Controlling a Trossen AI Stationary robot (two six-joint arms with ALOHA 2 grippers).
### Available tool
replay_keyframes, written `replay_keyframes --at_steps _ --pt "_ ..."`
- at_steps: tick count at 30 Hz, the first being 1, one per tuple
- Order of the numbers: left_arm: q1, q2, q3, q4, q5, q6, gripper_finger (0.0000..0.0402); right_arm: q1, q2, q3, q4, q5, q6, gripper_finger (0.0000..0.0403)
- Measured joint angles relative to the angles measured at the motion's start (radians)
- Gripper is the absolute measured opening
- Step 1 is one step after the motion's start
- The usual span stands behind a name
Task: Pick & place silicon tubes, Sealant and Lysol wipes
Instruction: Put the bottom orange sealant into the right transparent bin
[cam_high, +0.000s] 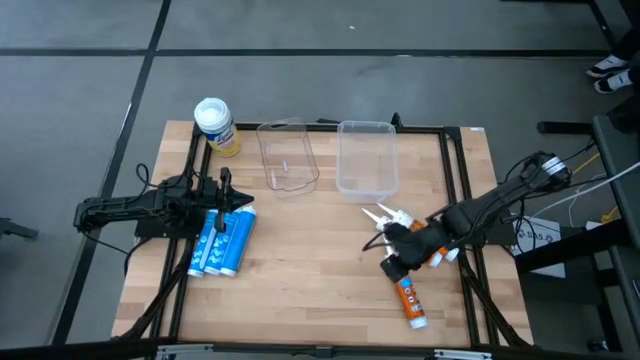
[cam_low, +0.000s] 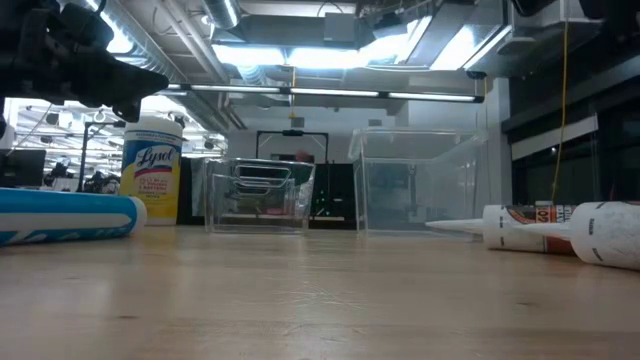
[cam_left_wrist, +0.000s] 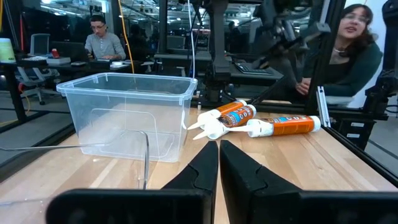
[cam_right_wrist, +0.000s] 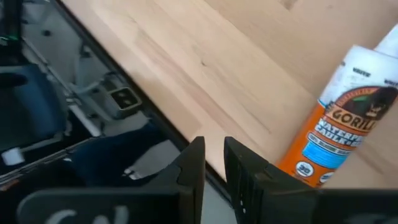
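Note:
The yellow Lysol wipes canister (cam_high: 215, 125) with its white lid stands upright at the far left; it also shows in the low view (cam_low: 151, 168). Three blue tubes (cam_high: 222, 242) lie side by side on the table's left, one seen in the low view (cam_low: 65, 215). Orange sealant tubes lie on the right: one near the front edge (cam_high: 410, 302) and others by the right arm (cam_left_wrist: 286, 126). My left gripper (cam_high: 248, 200) hovers shut and empty just beyond the blue tubes. My right gripper (cam_high: 392, 265) is slightly open and empty above the table, beside the near sealant tube (cam_right_wrist: 336, 137).
Two clear plastic bins stand at the far middle, a smaller one (cam_high: 288, 155) and a larger one (cam_high: 367, 158). A black frame (cam_high: 455, 180) runs round the tabletop. People sit beyond the table's right side (cam_left_wrist: 354, 50). Bare wood lies in the table's middle (cam_high: 310, 260).

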Motion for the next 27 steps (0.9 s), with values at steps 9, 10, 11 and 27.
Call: replay_keyframes --at_steps 9,10,11,27 --pt "0.0 0.0 0.0 0.0 0.0 0.0 0.0011 0.002 0.081 0.0 -0.052 0.0 0.049 0.0062" --pt "0.0 0.0 0.0 0.0 0.0 0.0 0.0011 0.003 0.089 0.0 -0.054 0.0 0.051 0.0062" --pt "0.0 0.0 0.0 0.0 0.0 0.0 0.0012 0.007 0.098 0.0 -0.054 0.001 0.052 0.0062" --pt "0.0 0.0 0.0 0.0 0.0 0.0 0.0014 0.087 0.153 0.0 -0.085 0.037 0.129 0.0117"
